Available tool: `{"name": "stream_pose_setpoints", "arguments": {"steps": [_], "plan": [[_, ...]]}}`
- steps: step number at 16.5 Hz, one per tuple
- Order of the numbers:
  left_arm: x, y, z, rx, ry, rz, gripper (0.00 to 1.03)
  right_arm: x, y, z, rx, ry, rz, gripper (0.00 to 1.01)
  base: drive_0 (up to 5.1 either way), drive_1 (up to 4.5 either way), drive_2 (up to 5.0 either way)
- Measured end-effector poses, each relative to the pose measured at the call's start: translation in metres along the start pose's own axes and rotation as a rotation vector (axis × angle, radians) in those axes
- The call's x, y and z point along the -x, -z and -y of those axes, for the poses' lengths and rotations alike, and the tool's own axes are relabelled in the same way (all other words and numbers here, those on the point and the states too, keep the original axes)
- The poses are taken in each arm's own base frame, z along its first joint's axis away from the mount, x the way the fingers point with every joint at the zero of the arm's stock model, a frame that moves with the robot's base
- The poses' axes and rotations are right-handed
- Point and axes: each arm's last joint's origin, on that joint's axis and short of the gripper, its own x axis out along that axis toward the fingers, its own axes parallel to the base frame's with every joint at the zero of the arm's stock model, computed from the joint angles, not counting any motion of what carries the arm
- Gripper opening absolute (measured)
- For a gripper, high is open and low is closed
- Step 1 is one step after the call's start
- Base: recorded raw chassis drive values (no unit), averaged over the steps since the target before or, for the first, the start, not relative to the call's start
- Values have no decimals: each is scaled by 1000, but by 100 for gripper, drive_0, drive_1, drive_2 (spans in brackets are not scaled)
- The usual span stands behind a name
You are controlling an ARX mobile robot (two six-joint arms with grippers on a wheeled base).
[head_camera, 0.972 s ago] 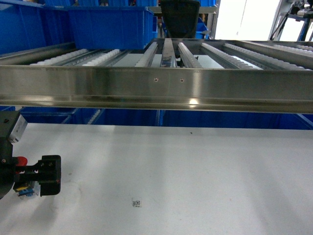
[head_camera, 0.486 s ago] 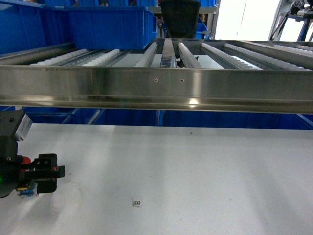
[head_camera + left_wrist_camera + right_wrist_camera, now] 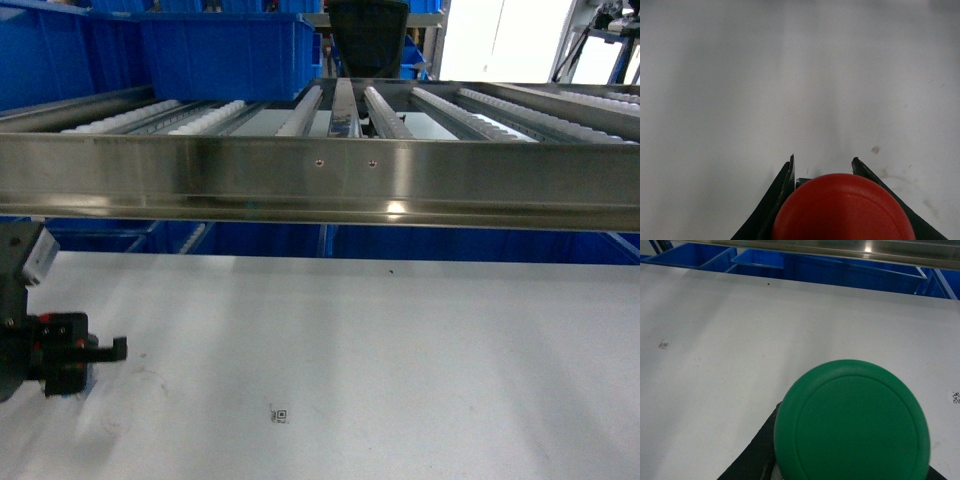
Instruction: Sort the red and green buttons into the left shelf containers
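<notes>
Left tool [image 3: 105, 348] has slid toward the desk's [image 3: 400, 360] left edge | clamped on red button [image 3: 844, 207] | right tool — out of head view — pinches green button [image 3: 852, 422] | both rigid, light; smooth caps, so grip the blocky base.

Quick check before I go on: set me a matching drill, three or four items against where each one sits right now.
Items:
1. red button
2. green button
3. blue bin
4. small printed marker

Places:
A. on the roller shelf, upper left of the head view
B. between the left gripper's fingers
C. flat on the white table
D. held at the right wrist camera, over the table

Pairs: 1-B, 2-D, 3-A, 4-C
</notes>
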Motion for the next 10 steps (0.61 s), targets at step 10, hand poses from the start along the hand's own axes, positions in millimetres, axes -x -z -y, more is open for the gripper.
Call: {"name": "stream_pose_setpoints", "arguments": {"steps": [10], "plan": [[148,-38,-3,11,79,197,29,0,0,0,0,0,0,35,0,0,0]]}}
